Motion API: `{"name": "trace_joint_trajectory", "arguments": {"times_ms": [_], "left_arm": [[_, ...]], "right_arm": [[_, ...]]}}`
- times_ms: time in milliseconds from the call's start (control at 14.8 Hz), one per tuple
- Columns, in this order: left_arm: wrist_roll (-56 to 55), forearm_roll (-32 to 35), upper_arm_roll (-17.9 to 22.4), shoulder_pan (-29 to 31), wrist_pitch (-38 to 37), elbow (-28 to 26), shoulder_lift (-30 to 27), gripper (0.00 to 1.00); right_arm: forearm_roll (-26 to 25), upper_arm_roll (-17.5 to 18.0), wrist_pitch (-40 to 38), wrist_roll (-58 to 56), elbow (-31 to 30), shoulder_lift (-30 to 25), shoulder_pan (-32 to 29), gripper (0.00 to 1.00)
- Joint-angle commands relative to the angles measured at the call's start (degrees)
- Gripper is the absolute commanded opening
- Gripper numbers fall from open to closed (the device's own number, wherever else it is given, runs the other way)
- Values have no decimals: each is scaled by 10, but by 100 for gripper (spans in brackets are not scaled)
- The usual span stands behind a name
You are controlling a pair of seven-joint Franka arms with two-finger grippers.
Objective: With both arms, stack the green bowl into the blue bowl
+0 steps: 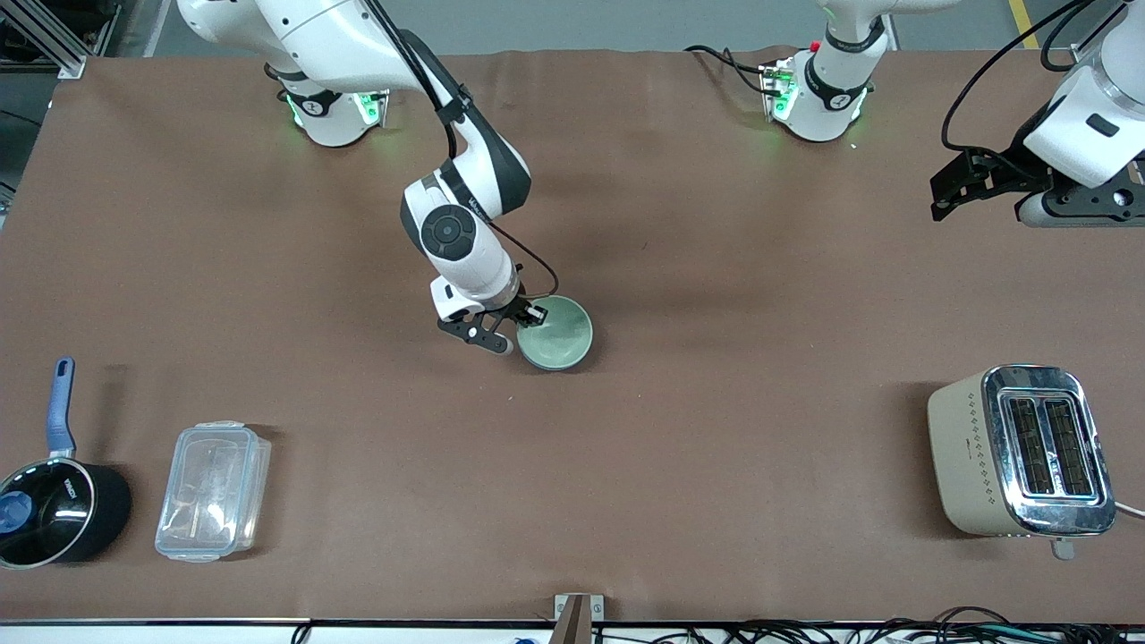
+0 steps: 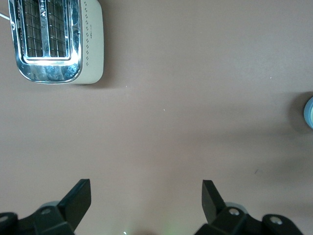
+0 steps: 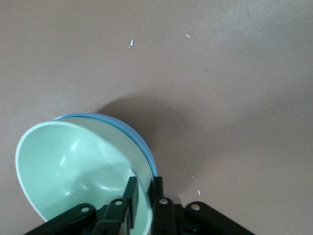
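Observation:
The pale green bowl (image 1: 556,334) is near the table's middle, nested in the blue bowl, which shows only as a thin rim (image 3: 131,128) around the green bowl (image 3: 73,161) in the right wrist view. My right gripper (image 1: 521,322) is shut on the bowls' rim at the edge toward the right arm's end. One finger (image 3: 132,193) is inside the green bowl and the other is outside the rim. My left gripper (image 1: 950,191) is open and empty, held high over the left arm's end of the table, where it waits.
A beige and chrome toaster (image 1: 1020,452) stands near the front camera at the left arm's end. A clear plastic box (image 1: 213,490) and a black saucepan with a blue handle (image 1: 54,501) are at the right arm's end.

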Motion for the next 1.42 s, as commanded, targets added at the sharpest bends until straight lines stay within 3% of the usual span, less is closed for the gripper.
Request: {"name": "trace_joint_trajectory", "arguments": {"times_ms": [0,203,271,339,475,610,746,1017,1356], "left_arm": [[6,-7,3,-2,8,-5,-2,100],[7,-7,3,-2,8,-3,-2,100],[7,-7,3,-2,8,-3,-2,100],[7,-7,3,-2,8,-3,-2,100],[7,-7,3,-1,8,-4,-2,100],[7,-7,3,-1,15,-4,-1,100],[7,-7,3,-2,19,-4,-1,100],[9,-5,3,-2,23,18,14,100],[3,-1,3,-6,23,29,24,100]], "right_arm": [[9,-5,-2,5,1,0,3,62],[7,-9,-24,-2,3,-14,-3,81],[-1,-14,-65,-2,6,-41,-3,95],[-21,-30,-96,-3,6,-70,-2,100],[-98,-52,-171,-9,6,-130,-5,100],[-141,-69,-214,-27,6,-177,-20,100],[-144,-75,-259,-87,8,-220,-58,100],[-144,-74,-338,-189,32,-289,-190,100],[-142,-69,-442,-332,135,-292,-307,100]]}}
